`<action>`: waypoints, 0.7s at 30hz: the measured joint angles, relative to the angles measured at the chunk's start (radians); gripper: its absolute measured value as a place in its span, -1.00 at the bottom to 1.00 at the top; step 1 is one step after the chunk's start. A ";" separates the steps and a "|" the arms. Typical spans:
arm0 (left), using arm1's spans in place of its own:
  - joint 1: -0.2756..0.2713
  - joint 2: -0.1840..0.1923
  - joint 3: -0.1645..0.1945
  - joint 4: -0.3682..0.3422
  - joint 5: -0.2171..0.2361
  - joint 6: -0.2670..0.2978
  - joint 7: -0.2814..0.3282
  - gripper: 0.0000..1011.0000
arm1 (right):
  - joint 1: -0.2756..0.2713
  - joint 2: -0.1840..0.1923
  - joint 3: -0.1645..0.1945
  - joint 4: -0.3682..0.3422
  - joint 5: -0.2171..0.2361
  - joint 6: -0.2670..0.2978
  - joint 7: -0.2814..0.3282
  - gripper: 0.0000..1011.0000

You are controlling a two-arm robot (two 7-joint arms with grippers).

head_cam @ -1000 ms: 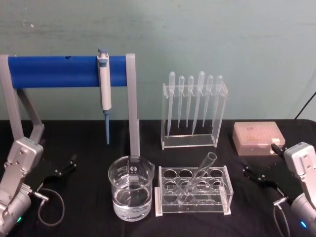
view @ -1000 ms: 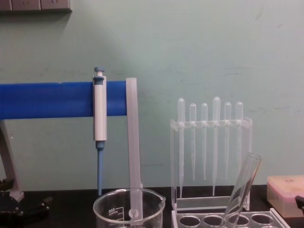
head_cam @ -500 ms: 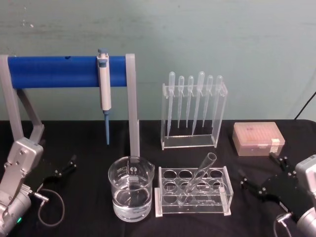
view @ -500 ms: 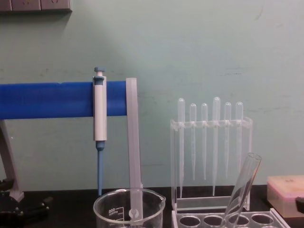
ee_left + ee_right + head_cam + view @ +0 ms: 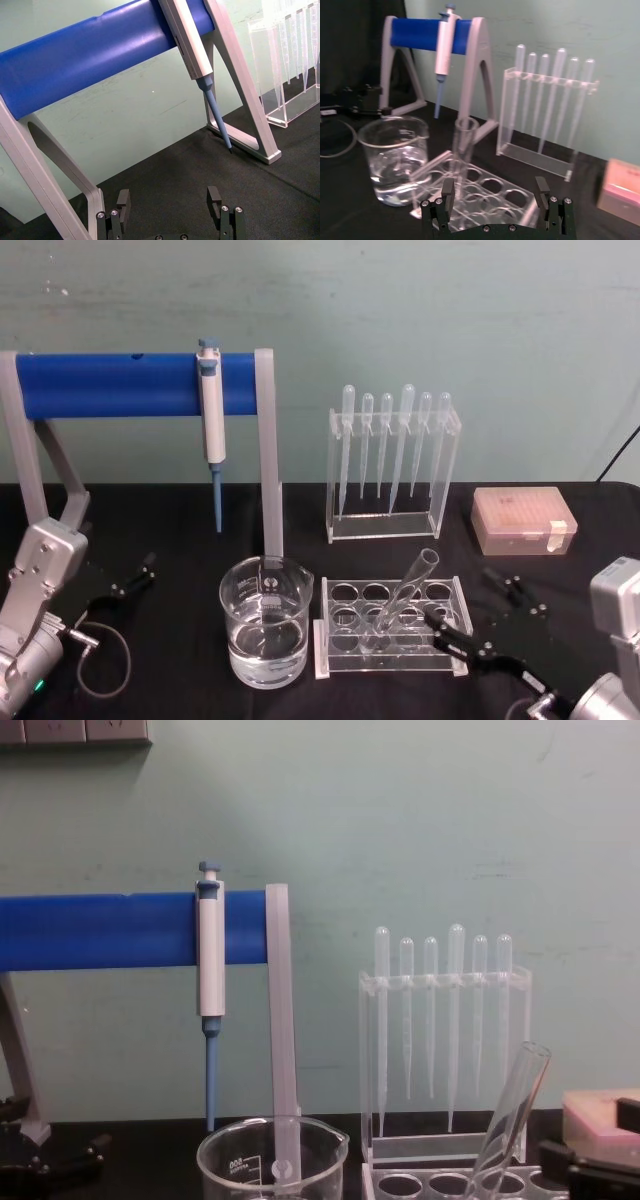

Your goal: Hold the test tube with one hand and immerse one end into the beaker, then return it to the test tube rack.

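Nearest us, our right claw (image 5: 462, 598) reaches low over the bench (image 5: 180, 540) from the right. It points at the right end of the rack (image 5: 330, 645), fingers spread wide and empty. Our left claw (image 5: 133, 577) lies low near the left edge, also wide open and holding nothing. The test tube (image 5: 400, 600) leans in the rack, rim tilted right. The beaker (image 5: 235, 620) stands just left of the rack, with bare bench left of it. Behind, pipettes (image 5: 393, 455) and a blue stand (image 5: 120, 385) line the back.
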 joint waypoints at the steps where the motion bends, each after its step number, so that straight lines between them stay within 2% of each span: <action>1: 0.000 0.000 0.000 0.000 0.000 0.000 0.000 0.98 | 0.001 -0.004 -0.002 0.000 0.002 0.001 0.006 0.99; 6: 0.000 0.000 0.000 0.000 0.000 0.000 0.000 0.98 | 0.018 -0.037 -0.014 0.016 0.002 -0.005 0.032 0.99; 10: 0.000 0.000 0.000 0.000 0.000 0.000 0.000 0.98 | 0.042 -0.077 -0.028 0.048 -0.011 -0.030 0.045 0.99; 11: 0.000 0.000 0.000 0.000 0.000 0.000 0.000 0.98 | 0.055 -0.106 -0.033 0.074 -0.017 -0.050 0.051 0.99; 12: 0.000 0.000 0.000 0.000 0.000 0.000 0.000 0.98 | 0.055 -0.106 -0.033 0.074 -0.017 -0.050 0.051 0.99; 16: 0.000 0.000 0.000 0.000 0.000 0.000 0.000 0.98 | 0.070 -0.163 -0.035 0.121 -0.019 -0.108 0.055 0.99; 21: 0.000 0.000 0.000 0.000 0.000 0.000 0.000 0.98 | 0.072 -0.207 -0.028 0.150 -0.013 -0.158 0.066 0.99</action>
